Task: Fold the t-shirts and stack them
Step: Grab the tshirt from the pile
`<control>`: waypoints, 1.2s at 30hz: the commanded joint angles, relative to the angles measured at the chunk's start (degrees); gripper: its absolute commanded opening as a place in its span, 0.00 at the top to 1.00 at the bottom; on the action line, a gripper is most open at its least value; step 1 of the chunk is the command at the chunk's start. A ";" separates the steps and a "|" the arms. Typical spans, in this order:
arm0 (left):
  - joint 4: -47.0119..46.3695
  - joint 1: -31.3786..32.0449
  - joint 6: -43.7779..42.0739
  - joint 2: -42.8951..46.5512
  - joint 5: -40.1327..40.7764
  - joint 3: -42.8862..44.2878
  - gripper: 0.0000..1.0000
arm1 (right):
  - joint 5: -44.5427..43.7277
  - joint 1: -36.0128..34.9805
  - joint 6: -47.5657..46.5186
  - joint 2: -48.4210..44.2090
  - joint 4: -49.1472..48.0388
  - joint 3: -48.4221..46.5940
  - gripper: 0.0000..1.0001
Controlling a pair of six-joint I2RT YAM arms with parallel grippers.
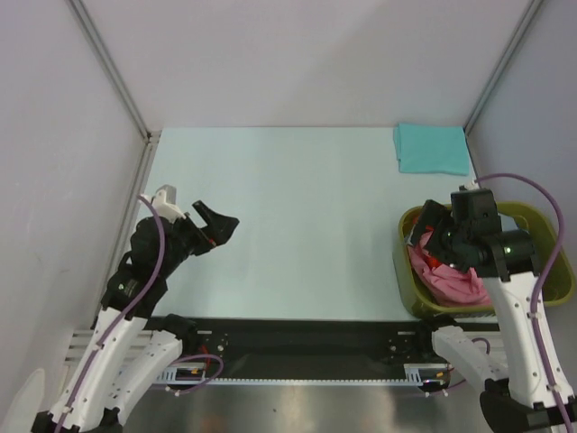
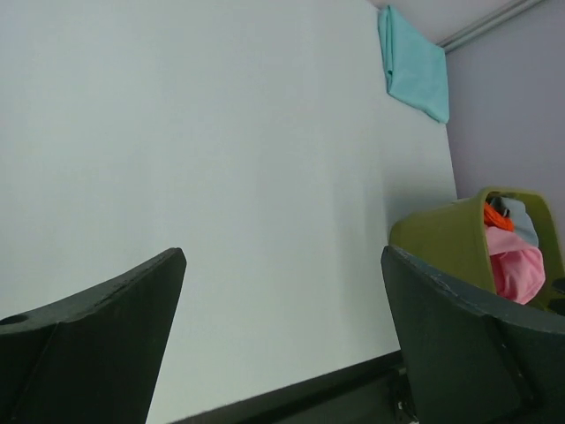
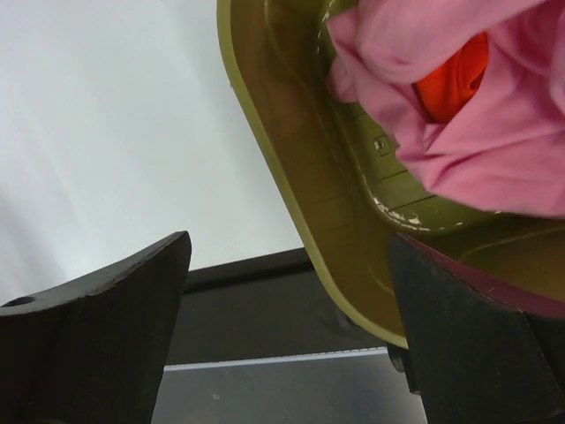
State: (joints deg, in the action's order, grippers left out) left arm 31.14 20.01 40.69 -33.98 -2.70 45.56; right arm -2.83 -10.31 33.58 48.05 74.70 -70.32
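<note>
A folded teal t-shirt (image 1: 431,149) lies at the table's far right corner; it also shows in the left wrist view (image 2: 411,65). A pink t-shirt (image 1: 444,275) lies crumpled in the olive-green basket (image 1: 405,236), over an orange-red one (image 3: 452,81); a grey-blue one (image 2: 519,217) shows beside them. My right gripper (image 1: 431,236) is open and empty above the basket's near left rim (image 3: 291,190), apart from the pink cloth (image 3: 494,124). My left gripper (image 1: 219,227) is open and empty above the table's left side.
The pale table (image 1: 288,216) is walled at the back and both sides. A black strip (image 1: 297,329) runs along its near edge by the arm bases. The basket (image 2: 441,237) stands at the near right.
</note>
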 commanded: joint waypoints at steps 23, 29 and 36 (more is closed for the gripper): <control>7.71 0.12 -16.51 -7.50 -9.35 10.86 0.14 | -4.03 21.81 -2.56 19.02 -5.24 -0.01 0.38; 8.51 0.12 -19.51 -9.97 -8.73 12.45 0.12 | -8.32 23.75 -0.18 17.61 -11.67 9.32 0.43; 9.91 0.91 -20.30 -10.06 -8.64 13.94 0.11 | -7.02 24.37 -1.15 17.60 -19.84 9.94 0.46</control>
State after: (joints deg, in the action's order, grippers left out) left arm 40.84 20.32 22.37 -44.25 -10.76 57.08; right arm -9.80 13.80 32.36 66.63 60.97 -59.22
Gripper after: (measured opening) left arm 0.892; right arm 0.527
